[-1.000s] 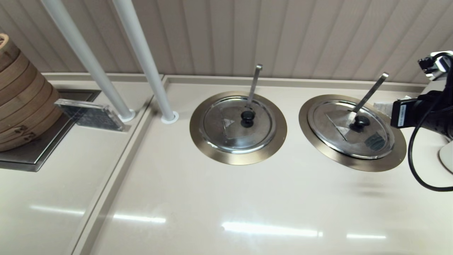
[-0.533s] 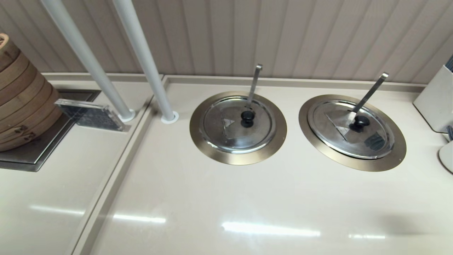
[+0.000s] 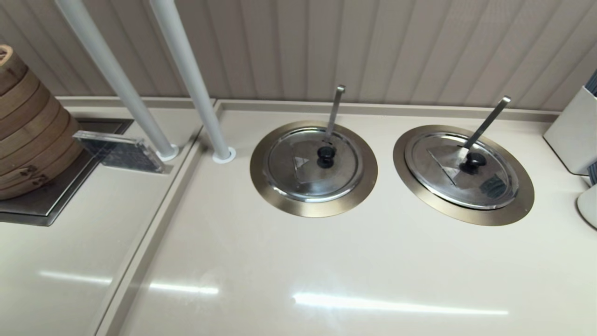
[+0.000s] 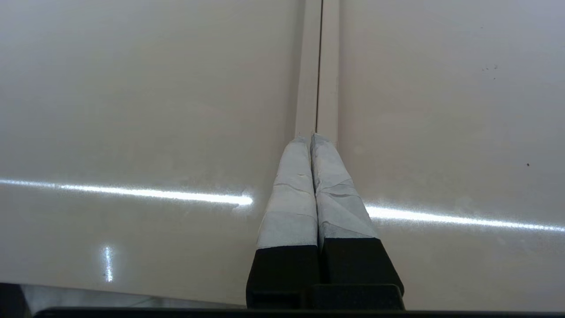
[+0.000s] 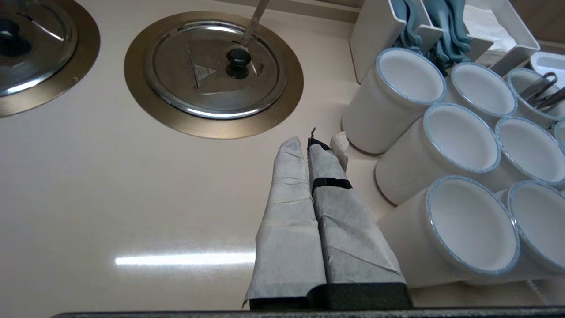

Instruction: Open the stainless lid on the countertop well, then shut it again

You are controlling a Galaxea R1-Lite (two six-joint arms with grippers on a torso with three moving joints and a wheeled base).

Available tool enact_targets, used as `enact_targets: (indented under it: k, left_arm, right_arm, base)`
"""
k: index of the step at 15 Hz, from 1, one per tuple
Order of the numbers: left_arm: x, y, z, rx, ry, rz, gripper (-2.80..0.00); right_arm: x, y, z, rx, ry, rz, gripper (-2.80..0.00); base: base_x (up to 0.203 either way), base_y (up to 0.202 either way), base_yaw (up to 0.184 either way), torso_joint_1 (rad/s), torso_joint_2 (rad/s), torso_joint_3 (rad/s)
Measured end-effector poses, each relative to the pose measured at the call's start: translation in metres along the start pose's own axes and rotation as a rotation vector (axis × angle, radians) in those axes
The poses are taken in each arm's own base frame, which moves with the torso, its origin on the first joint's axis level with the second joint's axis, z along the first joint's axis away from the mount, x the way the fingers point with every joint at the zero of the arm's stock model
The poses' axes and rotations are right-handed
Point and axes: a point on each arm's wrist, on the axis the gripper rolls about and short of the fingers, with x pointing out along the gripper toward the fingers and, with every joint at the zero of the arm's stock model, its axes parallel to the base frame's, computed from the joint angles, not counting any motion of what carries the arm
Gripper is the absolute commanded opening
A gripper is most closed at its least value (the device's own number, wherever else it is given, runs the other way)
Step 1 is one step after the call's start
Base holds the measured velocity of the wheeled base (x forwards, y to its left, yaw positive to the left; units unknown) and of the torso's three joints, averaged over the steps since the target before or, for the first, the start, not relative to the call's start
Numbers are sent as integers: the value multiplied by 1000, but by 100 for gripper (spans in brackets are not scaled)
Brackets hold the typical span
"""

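Stainless lid [image 3: 461, 170] sits shut on the countertop well [image 3: 485, 217], right side of bench [image 3: 326, 270]. Right gripper [image 5: 311, 142] is nearer: fingers clenched, empty, lid ahead and apart. Left gripper [image 4: 311, 137] is clenched and parked.

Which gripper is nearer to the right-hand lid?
Right. The right gripper hangs over the counter beside the cups, the lid just ahead. The left gripper is over the counter seam, no lid in its view.

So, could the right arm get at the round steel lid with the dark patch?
Probably yes: bare beige countertop lies between the right gripper and the round steel lid; the white cups stand aside. Its fingers must open first.
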Motion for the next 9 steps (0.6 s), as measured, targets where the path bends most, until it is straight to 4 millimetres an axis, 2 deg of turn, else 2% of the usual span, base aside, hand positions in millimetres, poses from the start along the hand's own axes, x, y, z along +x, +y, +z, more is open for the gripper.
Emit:
enact_targets:
  k: [4,6,9]
  left_arm:
    - [0,0,0,0,0,0,-280]
    - [0,0,0,0,0,0,-280]
    - [0,0,0,0,0,0,-280]
  right_arm:
    - [-28,2,-50,0,-10,37,-280]
    - [-28,9,-81,-11,10,95,-280]
    - [-17,18,-113,30,62,167,-280]
  base:
    - [0,0,0,0,0,0]
    - [0,0,0,0,0,0]
    - [0,0,0,0,0,0]
